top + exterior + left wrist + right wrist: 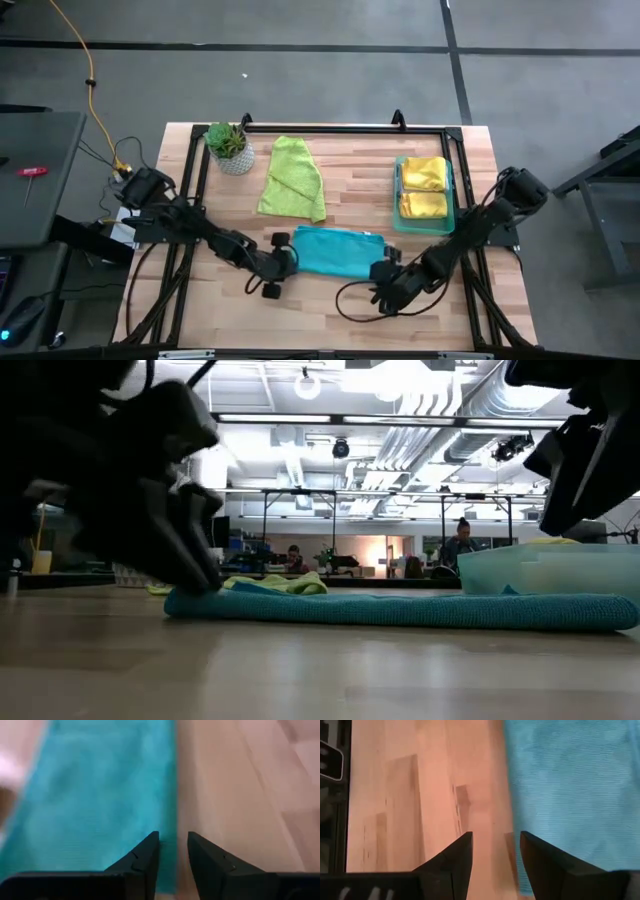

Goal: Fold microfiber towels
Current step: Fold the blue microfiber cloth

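A teal towel [338,250] lies folded into a long strip on the table's near middle. My left gripper [291,257] is low at its left end, open. In the left wrist view, the towel's long edge [173,795] runs into the gap between the fingers [173,852]. My right gripper [384,274] is open at the strip's right end and raised above it [580,460]. One of its fingers is over the towel's edge [520,795], the other over bare wood. A lime green towel [292,178] lies spread farther back. Yellow towels [424,188] lie in the tray. My left gripper slants down from the table's left. Its fingertips [205,578] are down at the teal towel's left end [180,603], one over the cloth and one over the wood. I cannot tell whether they touch the towel.
A translucent green tray [398,205] stands at the right. A small potted plant [229,147] stands at the far left. A black frame [330,128] runs along the table's far edge and sides. Bare wood [330,310] lies in front of the teal towel.
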You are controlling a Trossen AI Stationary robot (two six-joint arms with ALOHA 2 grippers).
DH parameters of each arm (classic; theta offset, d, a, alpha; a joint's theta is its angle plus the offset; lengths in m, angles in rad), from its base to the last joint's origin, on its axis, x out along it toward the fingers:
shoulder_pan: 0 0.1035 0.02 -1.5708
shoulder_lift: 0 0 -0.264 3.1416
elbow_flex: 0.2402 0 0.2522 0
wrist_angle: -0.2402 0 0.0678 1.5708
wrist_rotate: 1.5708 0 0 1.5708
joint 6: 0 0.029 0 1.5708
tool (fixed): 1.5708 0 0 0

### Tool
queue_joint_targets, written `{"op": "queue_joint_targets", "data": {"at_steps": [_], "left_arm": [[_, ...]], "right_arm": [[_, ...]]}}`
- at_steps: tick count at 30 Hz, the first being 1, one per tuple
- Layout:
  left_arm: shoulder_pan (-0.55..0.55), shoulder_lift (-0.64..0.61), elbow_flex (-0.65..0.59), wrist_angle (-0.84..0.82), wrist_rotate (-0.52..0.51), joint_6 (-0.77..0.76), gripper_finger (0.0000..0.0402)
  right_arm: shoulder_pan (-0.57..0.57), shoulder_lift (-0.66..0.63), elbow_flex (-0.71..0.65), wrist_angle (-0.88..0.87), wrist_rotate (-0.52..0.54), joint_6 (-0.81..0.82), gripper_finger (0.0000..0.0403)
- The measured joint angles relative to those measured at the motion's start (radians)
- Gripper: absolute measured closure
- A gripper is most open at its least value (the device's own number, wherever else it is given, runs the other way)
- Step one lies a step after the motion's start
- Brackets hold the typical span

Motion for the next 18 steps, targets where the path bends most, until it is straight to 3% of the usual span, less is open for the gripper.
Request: {"op": "queue_joint_targets", "data": {"at_steps": [10, 18], "left_arm": [[-0.007, 0.028, -0.006, -0.046, 0.005, -0.061, 0.0366], [-0.007, 0.029, 0.000, -0.047, -0.004, -0.063, 0.0399]], "right_arm": [[0.008, 0.044, -0.005, -0.050, -0.010, 0.006, 0.0247], [0.006, 0.063, -0.005, -0.055, -0.028, -0.098, 0.0247]]}}
